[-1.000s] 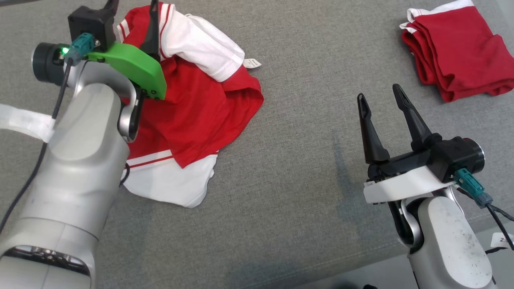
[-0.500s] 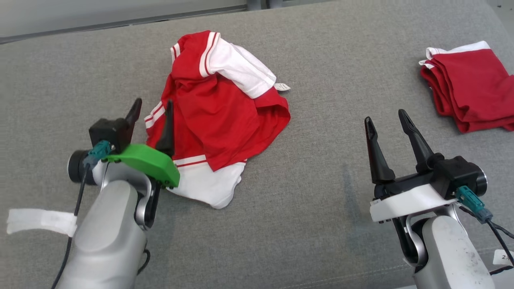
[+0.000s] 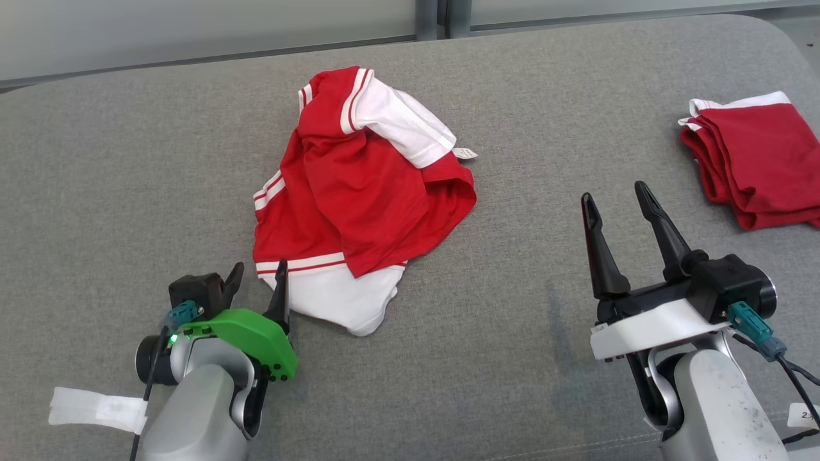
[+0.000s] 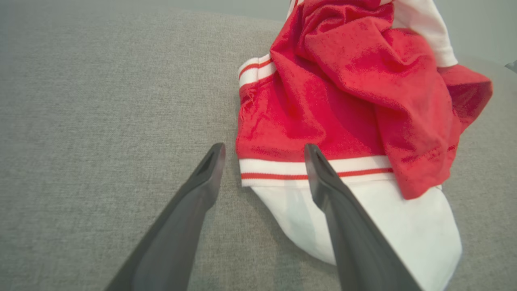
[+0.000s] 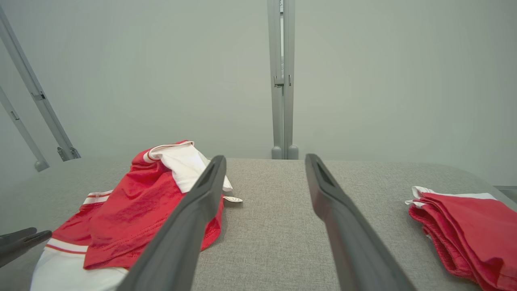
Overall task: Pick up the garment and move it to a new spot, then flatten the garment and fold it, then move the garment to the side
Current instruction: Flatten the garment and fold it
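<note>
left gripper (image 3: 260, 264) and right gripper (image 3: 614, 192) both wide open, empty; crumpled shirt (image 3: 359, 205) lies just past the left fingertips, so guessing flattening step, next needs pinching its white edge.

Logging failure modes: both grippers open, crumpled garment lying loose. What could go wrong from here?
The crumpled garment is bunched in overlapping layers, so the left gripper, open at its white hem, may pinch several layers and lift a wad that will not flatten. The folded garment lies beyond the open right gripper; dragging cloth that way could disturb it.
</note>
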### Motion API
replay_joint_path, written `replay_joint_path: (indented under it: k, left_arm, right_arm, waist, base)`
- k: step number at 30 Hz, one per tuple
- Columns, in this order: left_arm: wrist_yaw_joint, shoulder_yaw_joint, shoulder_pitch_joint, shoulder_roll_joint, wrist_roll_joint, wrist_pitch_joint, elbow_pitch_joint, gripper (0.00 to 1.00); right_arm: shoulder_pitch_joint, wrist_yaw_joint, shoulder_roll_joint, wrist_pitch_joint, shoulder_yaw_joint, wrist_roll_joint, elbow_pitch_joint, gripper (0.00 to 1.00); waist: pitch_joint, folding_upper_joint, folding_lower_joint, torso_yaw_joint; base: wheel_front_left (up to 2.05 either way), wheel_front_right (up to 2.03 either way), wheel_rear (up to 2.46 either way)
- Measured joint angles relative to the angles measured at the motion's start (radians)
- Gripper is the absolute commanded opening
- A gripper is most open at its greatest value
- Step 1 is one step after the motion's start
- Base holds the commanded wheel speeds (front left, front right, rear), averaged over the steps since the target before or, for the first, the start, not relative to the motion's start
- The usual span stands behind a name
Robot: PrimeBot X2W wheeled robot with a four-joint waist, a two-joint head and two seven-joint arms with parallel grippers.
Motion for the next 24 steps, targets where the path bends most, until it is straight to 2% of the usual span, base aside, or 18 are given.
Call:
replay_joint_path:
  k: [10,11,12,13,15,16,21,24]
  left_arm:
    - [-0.013,0.021,-0.019,-0.022,-0.053,0.002,0.129,1.0]
    - [-0.017,0.024,-0.026,-0.024,-0.059,0.002,0.134,0.9]
    - [-0.022,0.028,-0.032,-0.027,-0.066,0.001,0.137,0.62]
    - [-0.024,0.028,-0.035,-0.029,-0.068,0.0,0.14,0.42]
    - [-0.036,0.026,-0.039,-0.03,-0.069,0.0,0.139,0.24]
    - [-0.04,0.026,-0.041,-0.032,-0.072,0.0,0.137,0.17]
    - [-0.049,0.05,-0.036,-0.038,-0.065,-0.001,0.041,0.01]
    - [-0.053,0.068,-0.006,-0.04,-0.049,-0.001,-0.037,0.0]
  right_arm:
    - [0.0,0.0,0.0,0.003,-0.001,-0.002,-0.012,1.0]
    - [0.0,0.0,0.0,0.003,-0.002,-0.003,-0.013,1.0]
    - [0.0,0.0,0.0,0.003,-0.003,-0.004,-0.014,1.0]
    - [0.0,0.0,0.0,0.004,-0.004,-0.004,-0.014,1.0]
    - [0.0,0.0,0.0,0.005,-0.005,-0.005,-0.015,1.0]
    - [-0.001,0.0,0.0,0.005,-0.006,-0.005,-0.016,1.0]
    - [-0.001,0.0,0.0,0.005,-0.017,-0.007,-0.016,1.0]
    - [-0.001,0.0,0.0,0.005,-0.022,-0.007,-0.016,1.0]
  waist:
    - [0.025,0.0,0.0,-0.033]
    - [0.028,0.0,0.0,-0.036]
    - [0.031,0.0,0.0,-0.039]
    - [0.033,0.0,0.0,-0.041]
    - [0.037,0.0,0.0,-0.045]
    - [0.039,0.0,0.0,-0.046]
    - [0.039,0.0,0.0,-0.04]
    - [0.035,0.0,0.0,-0.032]
  base:
    - [0.0,0.0,0.0]
    - [0.0,0.0,0.0]
    - [0.0,0.0,0.0]
    - [0.0,0.0,0.0]
    - [0.0,0.0,0.0]
    - [0.0,0.0,0.0]
    - [0.0,0.0,0.0]
    - [0.0,0.0,0.0]
